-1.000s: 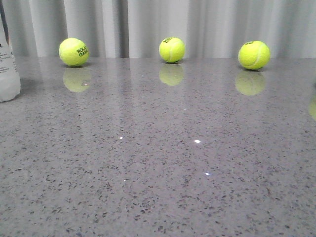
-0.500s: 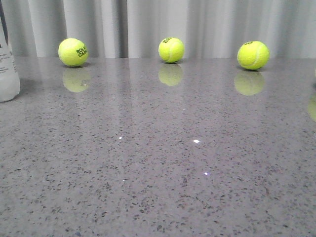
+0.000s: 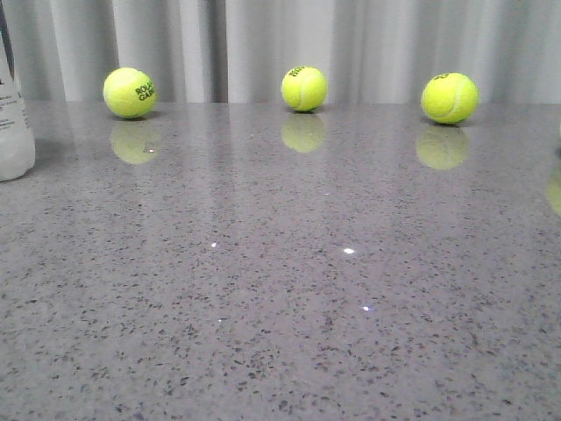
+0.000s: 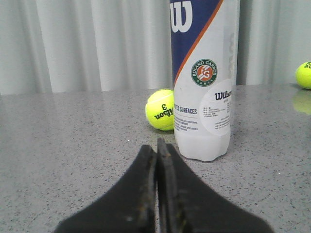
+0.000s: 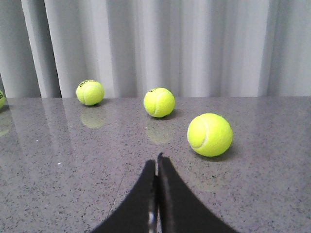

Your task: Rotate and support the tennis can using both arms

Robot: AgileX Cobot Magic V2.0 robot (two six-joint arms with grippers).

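The tennis can [image 4: 204, 82] stands upright on the grey table, a clear cylinder with a white and navy Wilson label and an orange stripe; its top is cut off. In the front view only its lower edge [image 3: 13, 123] shows at the far left. My left gripper [image 4: 156, 145] is shut and empty, just short of the can's base and slightly to one side. My right gripper [image 5: 157, 160] is also shut and empty, low over the table, away from the can. Neither gripper shows in the front view.
Three yellow-green tennis balls [image 3: 130, 92] [image 3: 304, 89] [image 3: 450, 97] line the back of the table before a grey curtain. One ball [image 4: 160, 109] lies just behind the can. Another ball [image 5: 209, 134] lies close ahead of the right gripper.
The front view has shifted very slightly; the balls and can sit a pixel or two further left. Nothing else has moved except my right gripper, which is lower.
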